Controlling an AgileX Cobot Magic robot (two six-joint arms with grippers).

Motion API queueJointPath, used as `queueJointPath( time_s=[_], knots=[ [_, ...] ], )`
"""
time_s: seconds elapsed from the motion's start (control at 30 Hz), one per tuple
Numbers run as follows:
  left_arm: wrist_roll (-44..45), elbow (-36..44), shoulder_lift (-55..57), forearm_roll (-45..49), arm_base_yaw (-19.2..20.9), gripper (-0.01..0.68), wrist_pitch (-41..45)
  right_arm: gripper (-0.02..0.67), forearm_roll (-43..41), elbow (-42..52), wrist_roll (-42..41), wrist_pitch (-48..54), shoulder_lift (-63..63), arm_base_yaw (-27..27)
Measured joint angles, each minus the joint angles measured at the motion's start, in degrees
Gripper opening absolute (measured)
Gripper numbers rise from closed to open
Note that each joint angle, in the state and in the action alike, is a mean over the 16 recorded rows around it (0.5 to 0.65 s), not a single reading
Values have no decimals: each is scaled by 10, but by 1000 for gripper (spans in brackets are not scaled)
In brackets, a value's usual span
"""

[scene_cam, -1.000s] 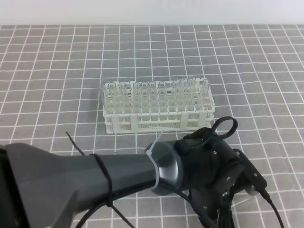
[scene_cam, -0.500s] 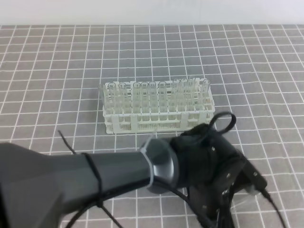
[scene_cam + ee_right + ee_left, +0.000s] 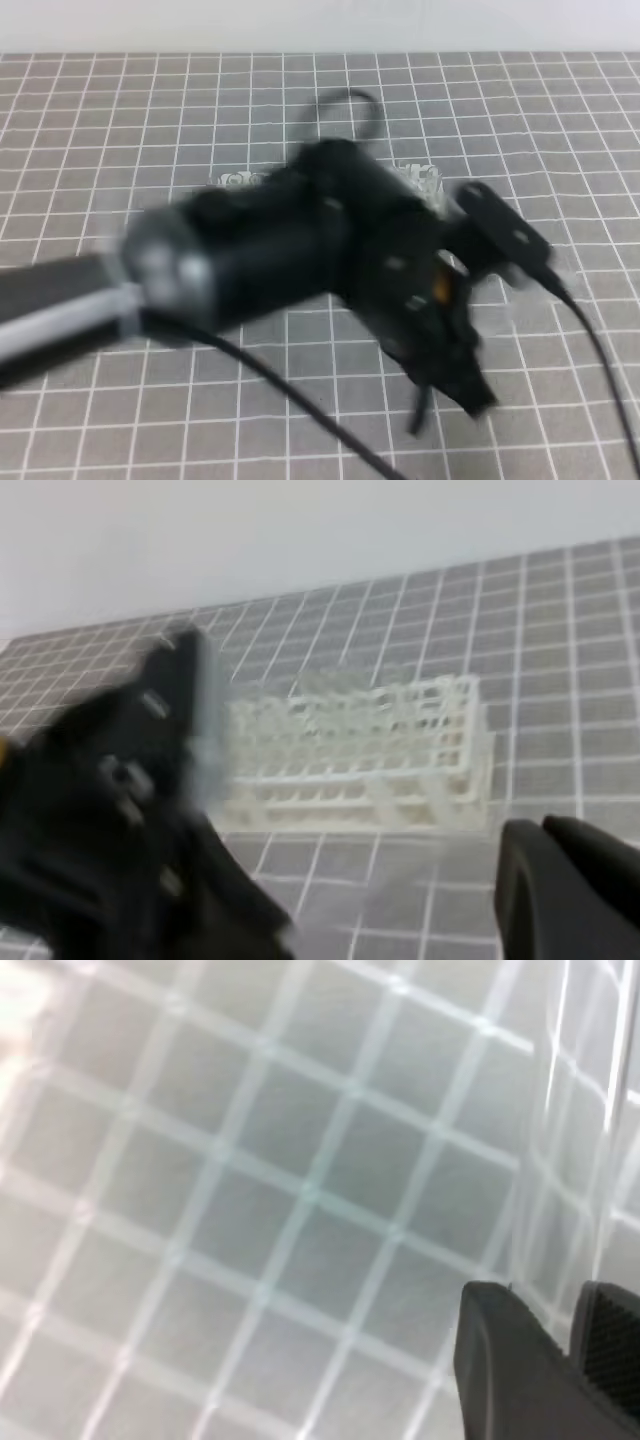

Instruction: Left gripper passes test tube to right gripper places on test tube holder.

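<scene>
My left gripper [image 3: 452, 402] is motion-blurred on its grey arm and points down and to the right in front of the test tube holder [image 3: 421, 178], hiding most of it. In the left wrist view the black fingers [image 3: 510, 1370] stand close together at the lower right, and the clear test tube [image 3: 576, 1160] rises from the narrow gap between them. The right wrist view shows that claw [image 3: 185, 670] at the left with the pale upright test tube [image 3: 208, 730], in front of the white holder [image 3: 400, 745] full of clear tubes. My right gripper [image 3: 545, 830] shows as a dark blurred mass at the lower right, jaws apparently together.
A grey cloth [image 3: 120, 120] with a white grid covers the table. The left arm's black cable [image 3: 590, 340] loops over the wrist and trails off to the lower right. A pale wall [image 3: 300, 540] lies behind the table.
The left arm has risen from the near edge and swung up toward the rack, now covering most of it. The rack has not moved.
</scene>
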Motion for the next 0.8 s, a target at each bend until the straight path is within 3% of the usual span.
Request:
queueJointPath(
  time_s=[0.23, 0.47, 0.63, 0.8],
  knots=[
    [-4, 141, -124, -26, 57, 2, -103, -1, 32, -23, -9, 50, 60, 0],
    [-17, 314, -248, -63, 86, 2, -258, -1, 68, -77, -41, 108, 160, 15],
    [-33, 418, -309, -88, 90, 2, -373, -1, 89, -122, -65, 113, 232, 70],
    [-48, 496, -338, -103, 90, 2, -475, -1, 96, -163, -78, 75, 292, 158]
  ],
)
